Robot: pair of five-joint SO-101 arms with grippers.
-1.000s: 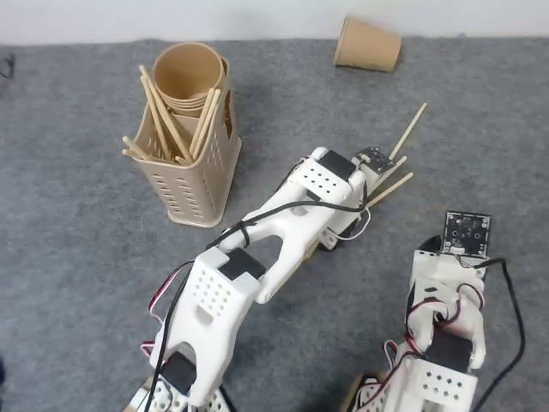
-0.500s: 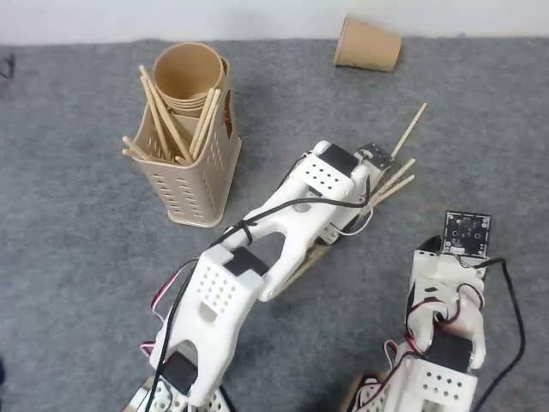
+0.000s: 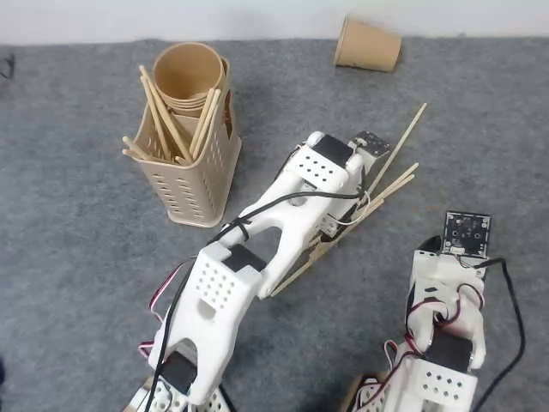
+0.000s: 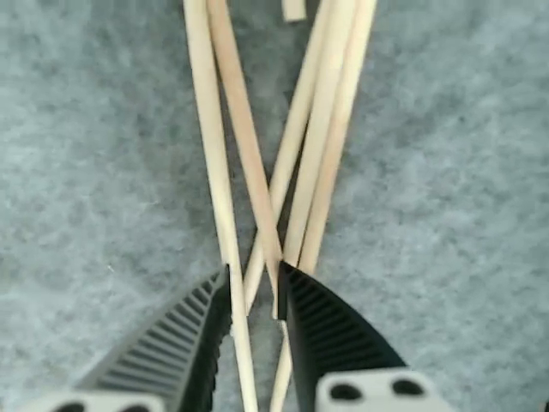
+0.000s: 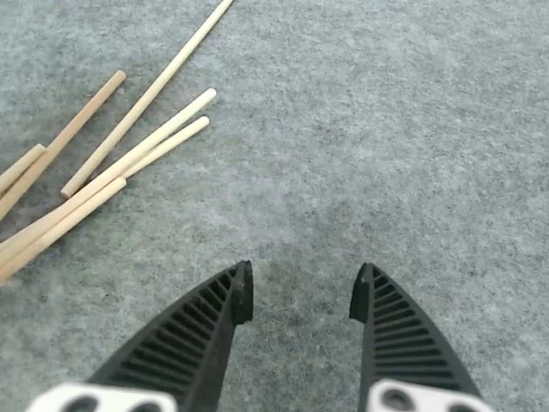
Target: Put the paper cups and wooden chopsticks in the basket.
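Note:
A tan slotted basket [image 3: 187, 187] stands at the back left with stacked paper cups [image 3: 187, 73] and several chopsticks in it. One paper cup [image 3: 367, 43] lies on its side at the far edge of the carpet. A bundle of wooden chopsticks [image 3: 393, 182] lies slantwise under the left arm [image 3: 322, 176]. My left gripper [image 4: 255, 287] is slightly open over the chopsticks [image 4: 330, 154], which fan out beyond its fingers. My right gripper [image 5: 300, 296] hangs open over bare carpet, with the chopstick ends [image 5: 129, 154] off to one side and apart from it.
Grey carpet [image 3: 77, 257] covers the table, with a white wall strip along the far edge. The right arm [image 3: 442, 300] stays folded at the front right, close to the chopsticks' far ends.
The left arm's wrist has moved slightly farther out, and the chopsticks have shifted with it; their lower ends now stick out from under the arm. The right arm has not moved.

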